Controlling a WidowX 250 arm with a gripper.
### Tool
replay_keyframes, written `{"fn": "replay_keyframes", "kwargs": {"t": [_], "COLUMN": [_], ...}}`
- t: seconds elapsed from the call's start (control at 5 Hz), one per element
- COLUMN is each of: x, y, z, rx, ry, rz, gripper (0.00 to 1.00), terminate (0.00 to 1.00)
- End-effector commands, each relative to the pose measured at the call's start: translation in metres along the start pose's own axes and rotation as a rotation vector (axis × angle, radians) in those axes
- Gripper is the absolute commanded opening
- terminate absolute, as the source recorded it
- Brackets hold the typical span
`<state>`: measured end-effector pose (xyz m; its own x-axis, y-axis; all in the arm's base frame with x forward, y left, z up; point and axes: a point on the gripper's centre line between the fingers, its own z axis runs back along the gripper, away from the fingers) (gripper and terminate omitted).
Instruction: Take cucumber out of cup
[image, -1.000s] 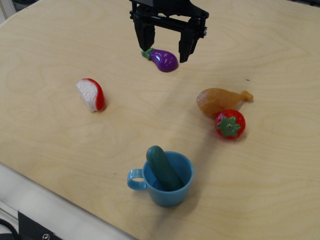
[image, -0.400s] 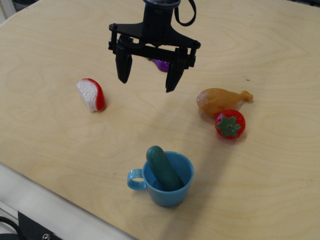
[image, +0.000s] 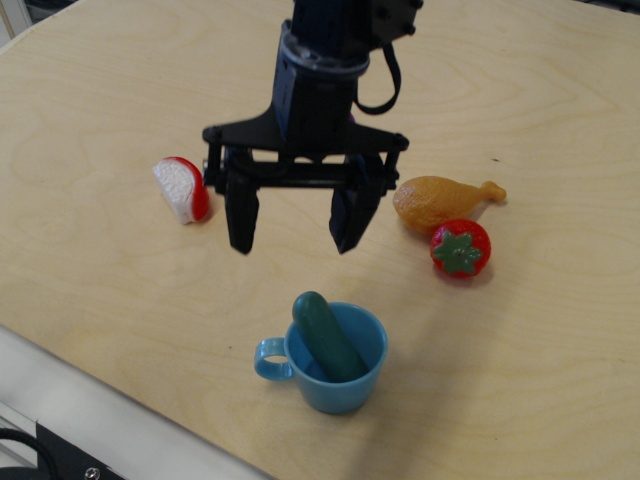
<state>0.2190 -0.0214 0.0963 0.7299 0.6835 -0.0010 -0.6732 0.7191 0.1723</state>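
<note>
Observation.image view: gripper (image: 295, 228) hangs w/ jaws spread wide, nothing held, above the bench (image: 100, 290), up-frame of the cup (image: 336, 360). Cucumber (image: 326, 335) leans inside the cup, top end poking over the rim on the handle side. Best approach, by judgement: centre over that exposed end, straddle it across its width, descend w/o clipping the rim, close, lift straight. Arm vertical, fingers pointing down.
</note>
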Motion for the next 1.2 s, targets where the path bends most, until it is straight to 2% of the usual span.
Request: {"fn": "replay_keyframes", "kwargs": {"t": [0.0,0.2,0.4,0.8,1.0], "x": [-0.023,-0.023,-0.020,-0.017,-0.017], "y": [-0.014,-0.019,-0.021,-0.021,-0.022], "z": [-0.011,-0.020,-0.023,-0.032,-0.034], "rx": [0.009,0.030,0.006,-0.008,-0.038], "ry": [-0.028,-0.076,-0.107,-0.093,-0.083], "rz": [0.183,0.200,0.218,0.240,0.233], "gripper": [1.00,1.00,1.00,1.00,1.00], "terminate": [0.00,0.00,0.00,0.00,0.00]}}
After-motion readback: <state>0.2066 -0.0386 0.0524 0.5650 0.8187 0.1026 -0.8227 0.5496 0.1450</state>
